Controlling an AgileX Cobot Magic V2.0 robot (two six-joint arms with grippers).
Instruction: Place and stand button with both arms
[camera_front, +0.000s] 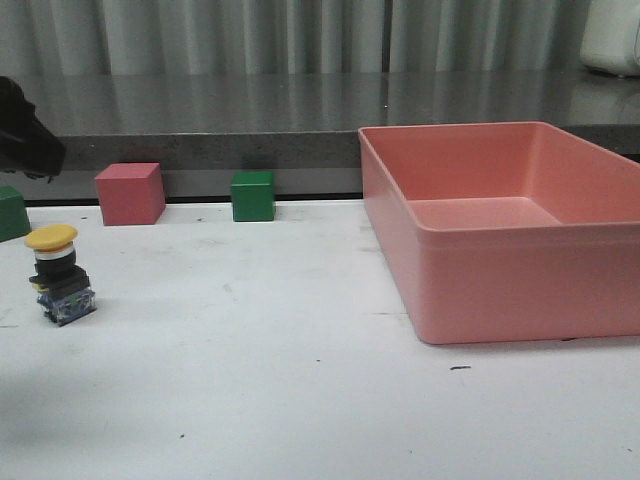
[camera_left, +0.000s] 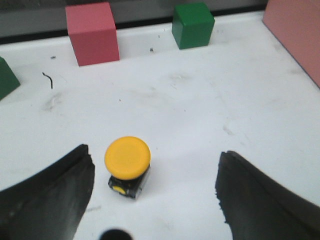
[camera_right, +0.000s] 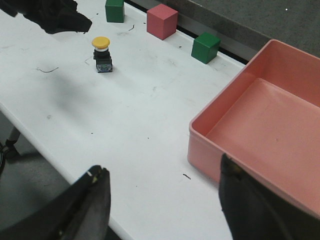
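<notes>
The button (camera_front: 60, 275) stands cap-up on the table's (camera_front: 300, 400) left side — axis vertical, just below the left gripper (camera_left: 152, 200), fingers spread wide and empty. The right gripper (camera_right: 162, 205) — also spread, holding nothing — hangs well apart, so the left arm is nearer.

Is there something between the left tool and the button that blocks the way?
No, nothing visible. The left tool is open above the upright button, only bare table between. The pink cube sits farther back.
</notes>
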